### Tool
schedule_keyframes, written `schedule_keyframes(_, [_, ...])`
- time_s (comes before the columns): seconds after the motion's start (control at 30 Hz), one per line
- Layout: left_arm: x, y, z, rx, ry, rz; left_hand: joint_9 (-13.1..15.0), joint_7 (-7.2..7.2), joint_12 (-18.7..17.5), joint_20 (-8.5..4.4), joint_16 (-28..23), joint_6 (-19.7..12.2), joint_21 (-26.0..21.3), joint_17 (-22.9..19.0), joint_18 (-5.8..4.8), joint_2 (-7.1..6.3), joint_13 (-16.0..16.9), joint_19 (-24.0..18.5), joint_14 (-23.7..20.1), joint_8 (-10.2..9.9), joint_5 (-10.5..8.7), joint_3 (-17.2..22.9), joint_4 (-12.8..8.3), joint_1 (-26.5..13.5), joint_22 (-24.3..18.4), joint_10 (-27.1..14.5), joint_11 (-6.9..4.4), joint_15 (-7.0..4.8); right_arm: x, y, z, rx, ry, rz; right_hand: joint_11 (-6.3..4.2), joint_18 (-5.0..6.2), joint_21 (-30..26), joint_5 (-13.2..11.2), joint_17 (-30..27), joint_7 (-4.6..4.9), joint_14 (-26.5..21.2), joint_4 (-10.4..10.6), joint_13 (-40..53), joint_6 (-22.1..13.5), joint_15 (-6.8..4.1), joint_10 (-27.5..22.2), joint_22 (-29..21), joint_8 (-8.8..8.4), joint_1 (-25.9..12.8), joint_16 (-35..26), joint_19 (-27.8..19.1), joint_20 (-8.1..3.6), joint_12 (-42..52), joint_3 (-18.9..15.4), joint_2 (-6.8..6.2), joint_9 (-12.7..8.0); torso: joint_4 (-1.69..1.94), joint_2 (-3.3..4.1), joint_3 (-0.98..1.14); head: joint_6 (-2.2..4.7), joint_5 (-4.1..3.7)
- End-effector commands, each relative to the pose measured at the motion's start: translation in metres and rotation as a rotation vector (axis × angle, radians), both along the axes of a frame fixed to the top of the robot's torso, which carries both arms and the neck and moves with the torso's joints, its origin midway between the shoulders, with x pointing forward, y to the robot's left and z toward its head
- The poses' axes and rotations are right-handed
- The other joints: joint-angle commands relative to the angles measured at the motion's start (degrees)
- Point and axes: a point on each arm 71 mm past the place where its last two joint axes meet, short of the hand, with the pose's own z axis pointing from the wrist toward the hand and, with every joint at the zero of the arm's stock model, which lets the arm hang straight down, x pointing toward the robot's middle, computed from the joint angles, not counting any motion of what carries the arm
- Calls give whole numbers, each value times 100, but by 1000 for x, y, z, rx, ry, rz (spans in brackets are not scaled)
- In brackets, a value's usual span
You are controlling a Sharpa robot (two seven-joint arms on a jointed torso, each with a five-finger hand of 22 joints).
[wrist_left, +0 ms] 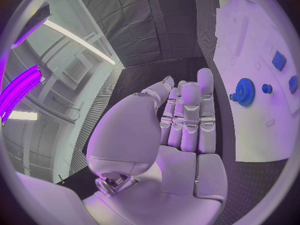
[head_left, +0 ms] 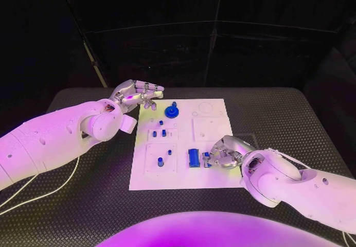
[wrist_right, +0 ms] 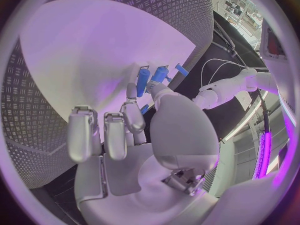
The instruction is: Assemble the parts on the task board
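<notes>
The white task board (head_left: 215, 116) lies in the middle of the table. My left hand (head_left: 137, 93) hovers at its far left corner with fingers straight and nothing in them (wrist_left: 187, 120). A blue gear (head_left: 172, 110) (wrist_left: 244, 91) stands on the board just beside that hand. My right hand (head_left: 223, 153) rests at the board's near right part, next to a blue cylinder (head_left: 193, 157) (wrist_right: 144, 80). Its thumb and one finger (wrist_right: 132, 116) curl together on a small blue part (wrist_right: 145, 108); the other fingers curl in towards the palm. Small blue pegs (head_left: 160, 135) stand in the board's left half.
The table (head_left: 297, 118) has a black ribbed mat. A white cable (head_left: 45, 180) trails beside my left arm at the near left. A faint rectangular outline (head_left: 248, 138) lies just off the board's right edge, behind my right hand.
</notes>
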Motion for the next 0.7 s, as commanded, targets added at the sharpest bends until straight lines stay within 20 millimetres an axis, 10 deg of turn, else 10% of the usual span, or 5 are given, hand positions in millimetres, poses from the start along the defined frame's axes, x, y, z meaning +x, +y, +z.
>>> schedule_keyframes(0.03, [0, -2, 2, -11, -3, -12, -7, 16, 29, 48, -21, -31, -37, -8, 69, 20, 9, 6, -27, -27, -13, -30, 17, -47, -8, -44, 13, -4, 1, 2, 0, -9, -3, 5, 4, -49, 29, 23, 1024, 10, 505, 27, 2, 39, -23, 33, 287, 12, -96, 17, 174, -29, 3, -107, 0, 12, -1, -4, -1, -2, -1])
schedule_keyframes(0.37, [0, -1, 1, -10, -2, -12, -7, 16, 29, 48, -21, -31, -37, -8, 69, 20, 9, 6, -27, -27, -13, -30, 17, -47, -8, -44, 13, -4, 1, 4, 0, -10, -4, 13, 3, -47, 23, -628, 1021, 3, 504, 244, 15, 30, -21, 33, 287, 7, -368, 12, 169, -26, -4, -836, 4, 57, 2, -9, -3, -25, 2])
schedule_keyframes(0.7, [0, -1, 1, -9, -2, -11, -7, 16, 29, 48, -21, -31, -37, -8, 69, 20, 9, 6, -27, -27, -13, -30, 17, -47, -8, -44, 13, -4, 1, 1, 1, -16, -9, 13, 0, -46, 16, -654, 1014, -2, 502, 203, 13, 29, -25, 26, 283, 9, -259, 6, 165, -29, -17, -1041, 108, 77, 0, -8, -1, -23, 2])
